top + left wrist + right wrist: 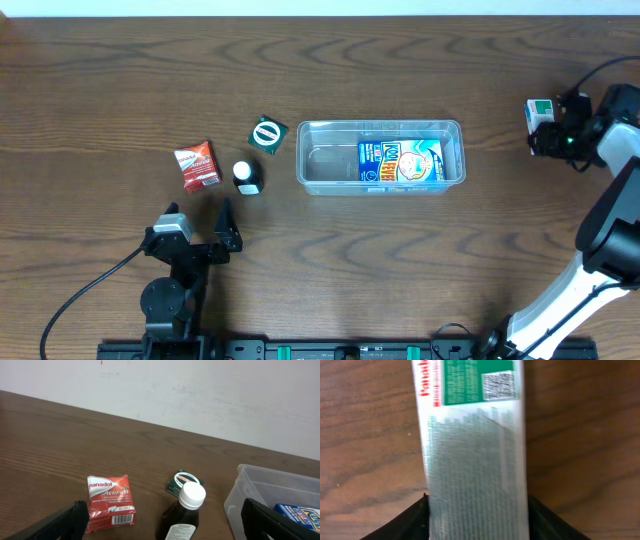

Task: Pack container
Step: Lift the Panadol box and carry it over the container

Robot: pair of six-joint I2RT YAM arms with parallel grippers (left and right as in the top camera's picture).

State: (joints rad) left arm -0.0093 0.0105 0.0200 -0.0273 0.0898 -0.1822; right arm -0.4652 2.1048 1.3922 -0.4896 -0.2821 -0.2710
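The clear plastic container (380, 157) sits mid-table with a blue-and-white carton (400, 161) lying inside; its corner shows in the left wrist view (260, 490). A red Panadol box (197, 165), a dark bottle with a white cap (246, 177) and a small dark green box (268, 135) lie to its left, and all show in the left wrist view: red box (110, 502), bottle (182, 515), green box (183, 481). My left gripper (200, 225) is open and empty, just in front of them. My right gripper (550, 128) is closing on a white-and-green box (475, 445) at the far right.
The table's far edge meets a white wall behind the objects. The right arm's white base link (600, 260) stands at the right front. A black cable (80, 300) runs from the left arm at the front left.
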